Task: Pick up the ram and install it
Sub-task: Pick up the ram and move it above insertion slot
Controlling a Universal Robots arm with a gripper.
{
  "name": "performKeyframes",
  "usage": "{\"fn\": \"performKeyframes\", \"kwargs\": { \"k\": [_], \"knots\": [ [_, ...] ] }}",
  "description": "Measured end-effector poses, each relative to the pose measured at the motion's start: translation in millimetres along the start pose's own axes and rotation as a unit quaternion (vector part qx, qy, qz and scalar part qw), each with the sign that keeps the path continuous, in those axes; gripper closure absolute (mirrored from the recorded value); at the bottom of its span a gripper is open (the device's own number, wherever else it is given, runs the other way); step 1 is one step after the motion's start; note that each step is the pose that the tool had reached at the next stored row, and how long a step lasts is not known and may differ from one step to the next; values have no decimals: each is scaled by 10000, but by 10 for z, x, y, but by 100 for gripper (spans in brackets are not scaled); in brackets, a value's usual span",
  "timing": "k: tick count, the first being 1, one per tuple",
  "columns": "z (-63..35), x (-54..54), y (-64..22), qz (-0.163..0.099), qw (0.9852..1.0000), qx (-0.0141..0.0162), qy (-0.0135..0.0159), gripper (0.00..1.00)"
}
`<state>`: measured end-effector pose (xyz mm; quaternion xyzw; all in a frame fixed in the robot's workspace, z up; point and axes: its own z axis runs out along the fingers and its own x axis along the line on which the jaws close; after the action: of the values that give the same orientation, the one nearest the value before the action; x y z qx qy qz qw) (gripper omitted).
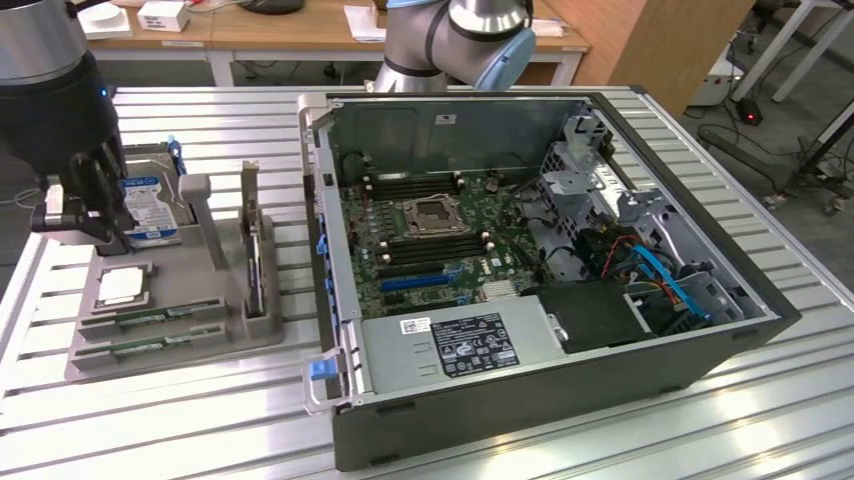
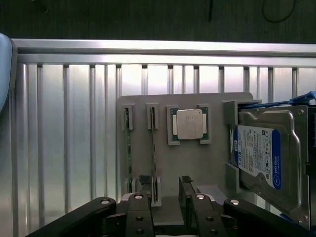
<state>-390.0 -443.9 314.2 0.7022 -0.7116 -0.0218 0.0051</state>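
The ram (image 1: pixel 150 320) (image 2: pixel 153 148) is seated on its long edge in a slot of the grey holder (image 1: pixel 200 290) (image 2: pixel 168 163), parallel to the holder's near edge as the exterior view shows it, one slot in from that edge. A second ram stick (image 1: pixel 144 347) (image 2: pixel 129 148), of the same kind, is set in the outermost slot, right along that near edge. On the ram's other side, toward the holder's middle, the processor chip (image 1: pixel 120 288) (image 2: pixel 189 123) is laid flat in its square recess. At the holder's far edge the hard drive (image 1: pixel 150 205) (image 2: pixel 269 158) is propped upright in a bracket, its blue and white label turned outward.

The gripper (image 1: pixel 83 232) (image 2: pixel 165 180) is held above the holder, clear of everything on it. Its jaws are partly open and nothing is gripped. In the wrist view one end of the ram is seen beneath the gap between the two fingers (image 2: pixel 144 180), close to one of them; no contact is made.

The holder is placed on the slatted metal table (image 1: pixel 747 420) (image 2: pixel 74 123), near the table's edge on the exterior view's left. Just beside it, at the table's middle, the open computer case (image 1: pixel 534 400) is laid on its side with the motherboard (image 1: pixel 400 225) exposed.
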Motion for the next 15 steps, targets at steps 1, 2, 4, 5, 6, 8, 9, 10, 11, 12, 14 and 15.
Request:
{"fn": "performKeyframes", "kwargs": {
  "k": [1, 2, 4, 5, 6, 8, 9, 10, 11, 12, 14, 15],
  "knots": [
    [0, 0, 0, 0, 10000, 0, 0, 65],
    [1, 0, 0, 0, 10000, 1, 0, 65],
    [0, 2, -1, -5, 10000, -7, 0, 65],
    [0, 3, -1, -10, 10000, -15, 0, 65],
    [1, 4, -2, -17, 10000, -29, 0, 65],
    [1, 4, -2, -30, 10000, -74, 2, 65],
    [1, 4, -2, -37, 9999, -95, 2, 65],
    [0, 4, -3, -41, 9999, -116, 3, 65],
    [1, 4, -2, -41, 9999, -121, 3, 65],
    [0, 4, -2, -42, 9999, -121, 3, 65],
    [0, 4, -3, -42, 9999, -122, 3, 65],
    [0, 4, -3, -47, 9999, -122, 3, 65]
  ]
}}
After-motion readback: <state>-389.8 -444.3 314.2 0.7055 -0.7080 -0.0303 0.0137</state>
